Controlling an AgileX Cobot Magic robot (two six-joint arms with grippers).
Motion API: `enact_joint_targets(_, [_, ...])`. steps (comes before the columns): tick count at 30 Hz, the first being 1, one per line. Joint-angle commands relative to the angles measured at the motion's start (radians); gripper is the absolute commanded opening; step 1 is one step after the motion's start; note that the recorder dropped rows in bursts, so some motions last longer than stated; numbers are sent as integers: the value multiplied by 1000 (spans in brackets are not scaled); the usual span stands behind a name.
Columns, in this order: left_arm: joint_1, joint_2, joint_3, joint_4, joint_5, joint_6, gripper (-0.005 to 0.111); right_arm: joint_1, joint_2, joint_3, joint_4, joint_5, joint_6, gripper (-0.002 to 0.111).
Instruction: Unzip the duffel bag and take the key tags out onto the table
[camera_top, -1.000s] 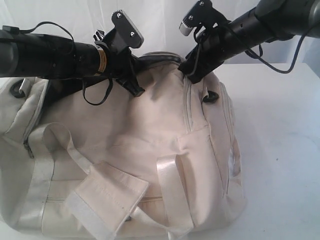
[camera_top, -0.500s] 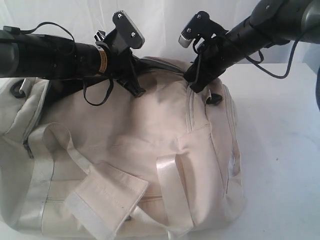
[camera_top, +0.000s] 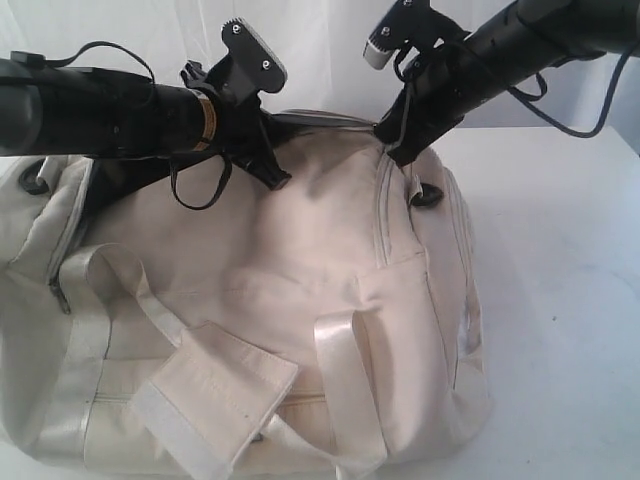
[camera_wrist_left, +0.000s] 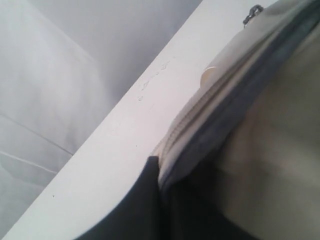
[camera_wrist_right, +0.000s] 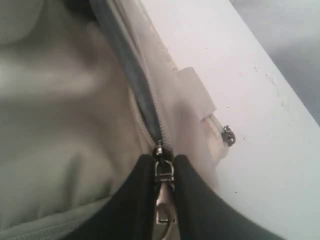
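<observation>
Bag: the cream duffel bag (camera_top: 300, 290) lies in the middle of the white table (camera_top: 560, 340). It fills most of the near and left part of the table.
Straps: two shiny pale straps (camera_top: 340, 370) lie flat across the near side of the bag.
Zip: the zip runs along the far top edge of the bag. Part of it is open, and the grey lining (camera_wrist_right: 122, 65) shows in the gap.
Right gripper: the right gripper (camera_wrist_right: 164, 200) is at the far right end of the bag. Its two dark fingers (camera_wrist_right: 135, 200) are pressed together on the metal zip pull (camera_wrist_right: 163, 171).
Left gripper: the left gripper (camera_top: 272, 178) is at the far edge of the bag, left of the right one. One dark finger (camera_wrist_left: 142, 205) lies against the open edge. I cannot tell if it is pinching the cloth or loose.
Black ring: a black ring (camera_top: 428, 195) sits on the right end of the bag, just below the right gripper.
Small metal tag: a second small metal tag (camera_wrist_right: 227, 135) hangs from the far side of the bag, over the table.
</observation>
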Motion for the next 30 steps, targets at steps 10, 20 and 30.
enact_joint_targets(10, [1,-18,-1,-60,153,-7,0,-5,-111,1,-101,116,192,0])
enact_joint_targets(20, [1,-18,-1,-63,198,-7,0,-5,-163,1,-172,294,378,0])
enact_joint_targets(30, [1,-18,-1,-63,228,-7,0,-5,-192,1,-194,455,454,0])
